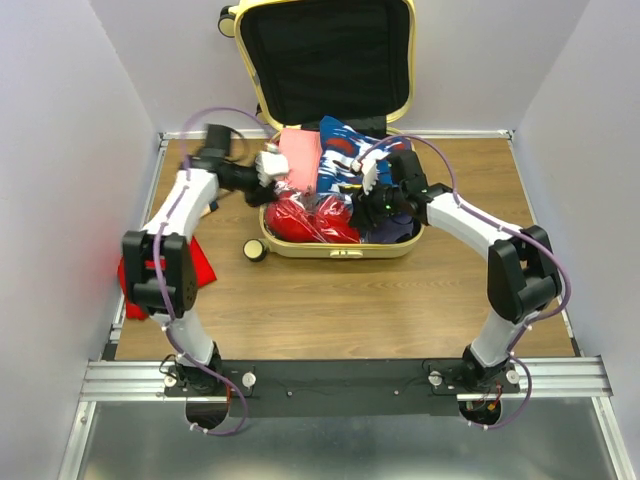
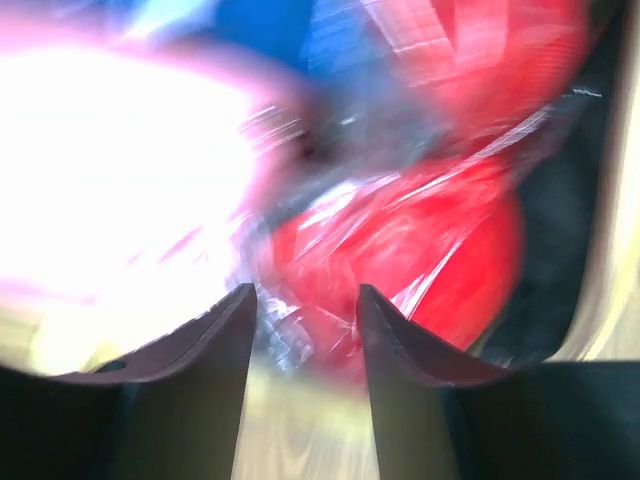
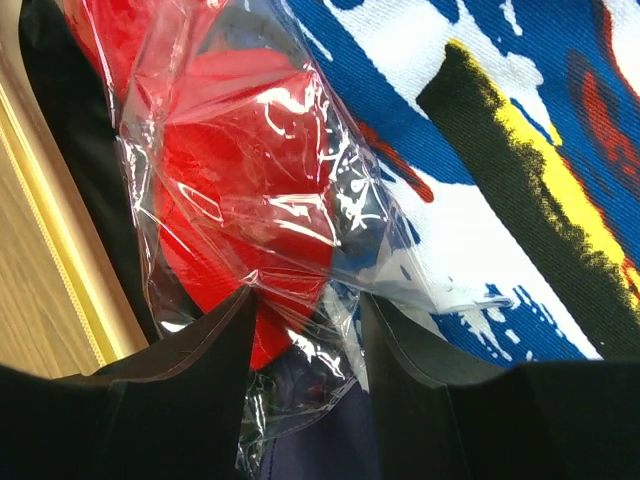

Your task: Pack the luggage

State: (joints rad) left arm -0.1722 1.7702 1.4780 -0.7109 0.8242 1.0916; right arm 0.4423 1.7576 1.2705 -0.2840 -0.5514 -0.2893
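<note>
**Both grippers parted over a heaped suitcase**

At the left gripper [image 1: 268, 168]: parted narrowly, nothing clamped, poised by the pink bundle [image 1: 298, 158] near the shell's left rim; wrist view too blurred for more. At the right gripper [image 1: 368, 180]: likewise parted, tips against the clear plastic bag [image 3: 300, 200] round a red garment, beside blue-and-white printed fabric [image 3: 520, 150]. Below both, lying open on the wooden table [image 1: 350, 310], the luggage [image 1: 335, 252], with its lid [image 1: 327, 55] upright against the back wall. Probably stiff, slick-shelled and weighty once loaded; contents soft, bag slippery. Best to press the heap down first, then take the lid's top edge for closing.
</note>
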